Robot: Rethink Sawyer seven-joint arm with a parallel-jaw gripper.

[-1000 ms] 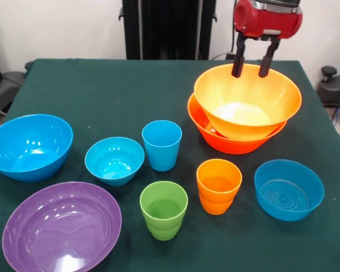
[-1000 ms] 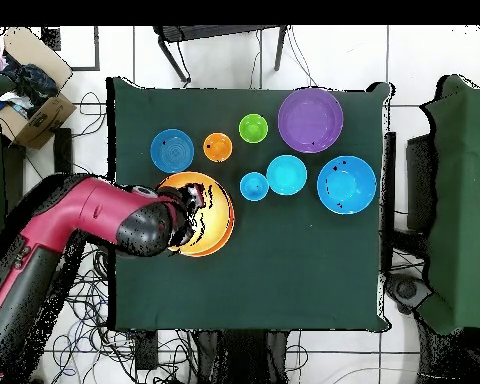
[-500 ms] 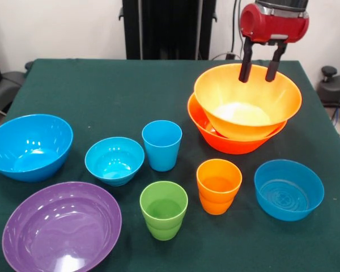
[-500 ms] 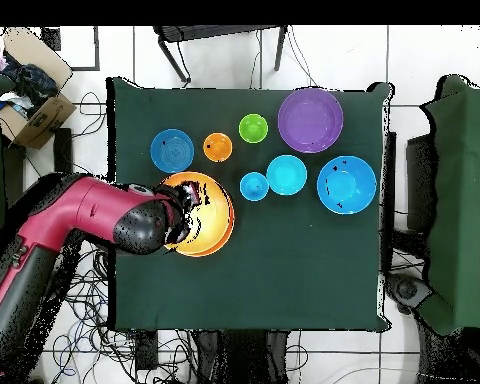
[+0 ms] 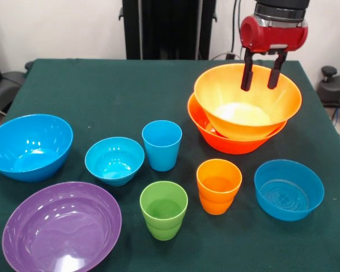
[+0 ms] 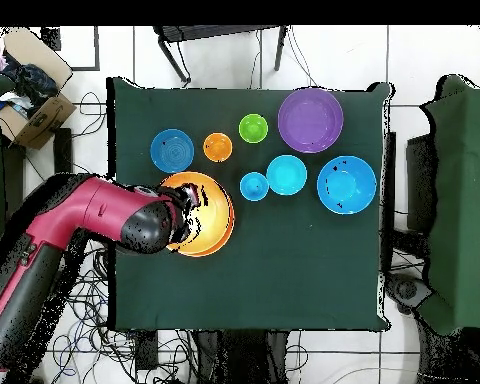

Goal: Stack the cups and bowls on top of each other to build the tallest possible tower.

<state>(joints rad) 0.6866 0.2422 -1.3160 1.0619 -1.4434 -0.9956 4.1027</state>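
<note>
With the fingers apart and empty, the gripper (image 5: 263, 86) hangs over the tower (image 5: 246, 107) at upper right; I think it should go on down toward the top bowl.

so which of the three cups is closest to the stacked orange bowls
The blue cup. It stands just to the left of the stacked orange bowls, beside the small blue bowl. The orange cup and green cup stand farther off.
</note>
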